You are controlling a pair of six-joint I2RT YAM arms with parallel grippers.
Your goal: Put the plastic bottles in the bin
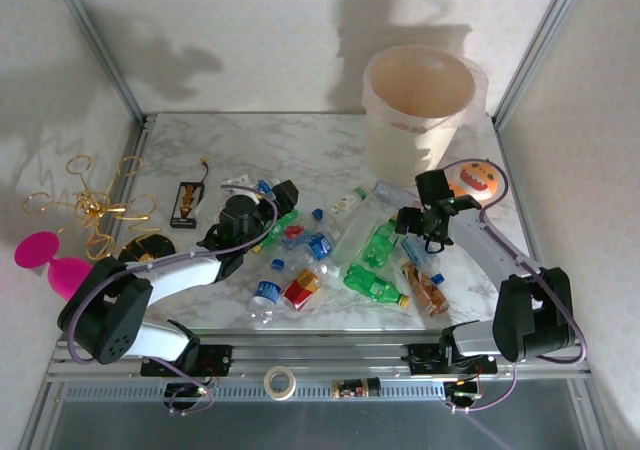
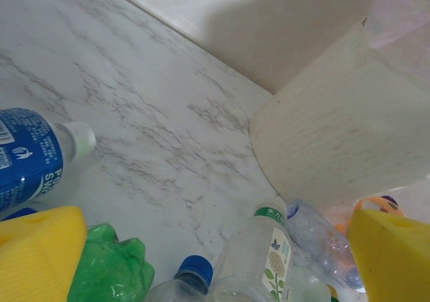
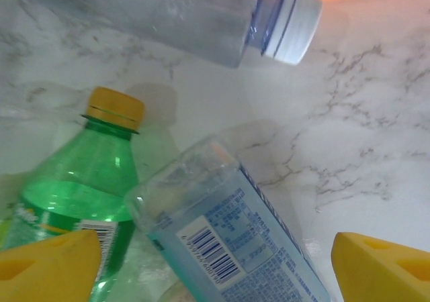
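Your right gripper hangs with jaws spread wide and the clear blue-labelled bottle lying directly between its fingers, so close gently across the labelled mid-body, as it looks empty, light, thin-walled, slick and easily crushed.

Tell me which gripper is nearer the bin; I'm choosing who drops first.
Right. The right gripper hangs just in front of the bin; the left gripper sits farther left.
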